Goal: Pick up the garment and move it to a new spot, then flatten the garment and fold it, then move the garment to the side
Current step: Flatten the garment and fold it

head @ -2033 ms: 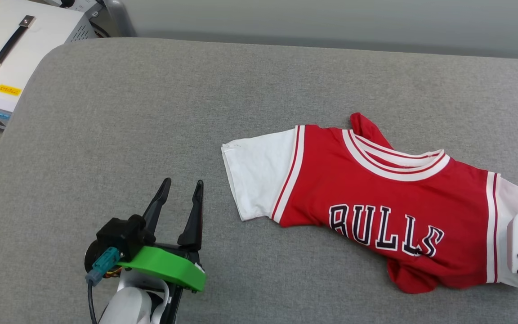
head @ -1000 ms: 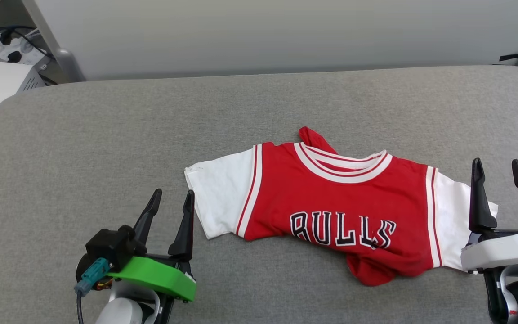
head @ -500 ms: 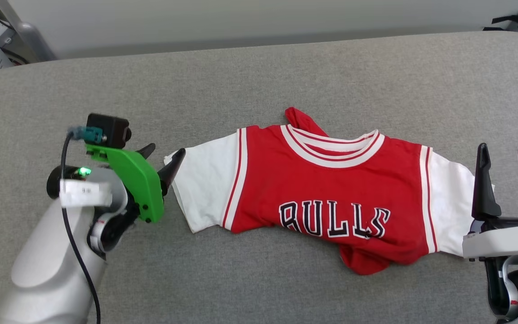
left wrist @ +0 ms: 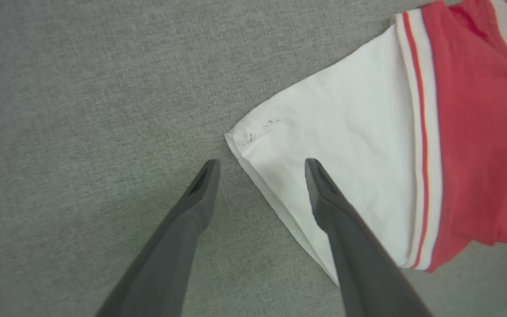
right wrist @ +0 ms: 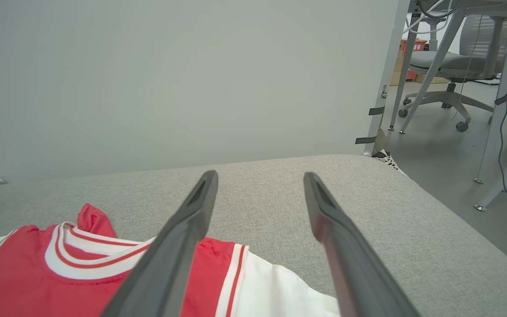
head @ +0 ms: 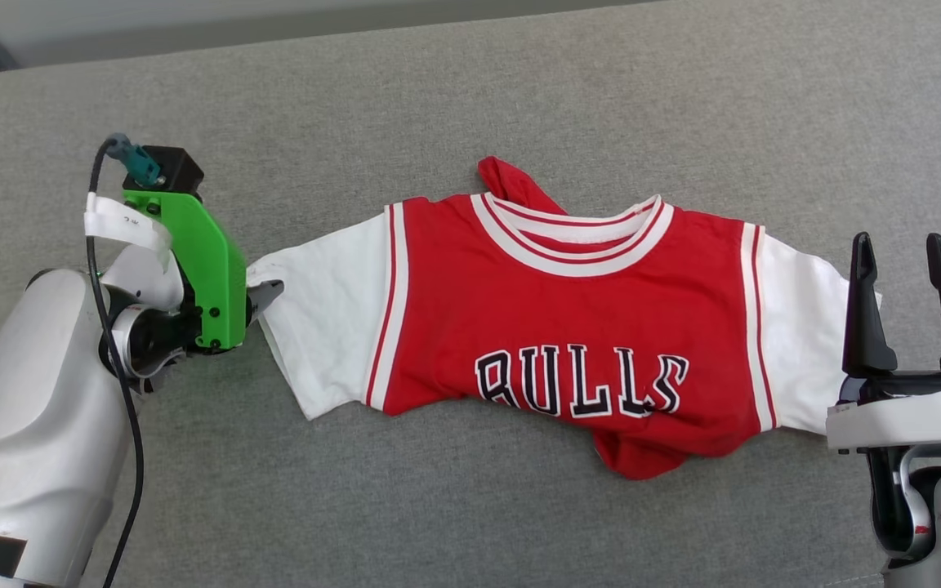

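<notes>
The left tool (left wrist: 260,165) is turned sideways on a bent wrist, jaws spread wide and empty, with the white sleeve corner between its fingers. Two seconds ago it was held higher, fingers pointing up, clear of the cloth. The garment (head: 568,327) is laid chest-up across the middle of the grey worktop (head: 438,98), and at its far sleeve the right tool (head: 898,245) is held upright, equally wide and empty, as a second ago.

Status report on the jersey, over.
Left gripper open, straddling the garment sleeve corner. Right gripper open beside the other sleeve. It lies face-up on the grey cushion, hem bunched. No obstruction seen.
</notes>
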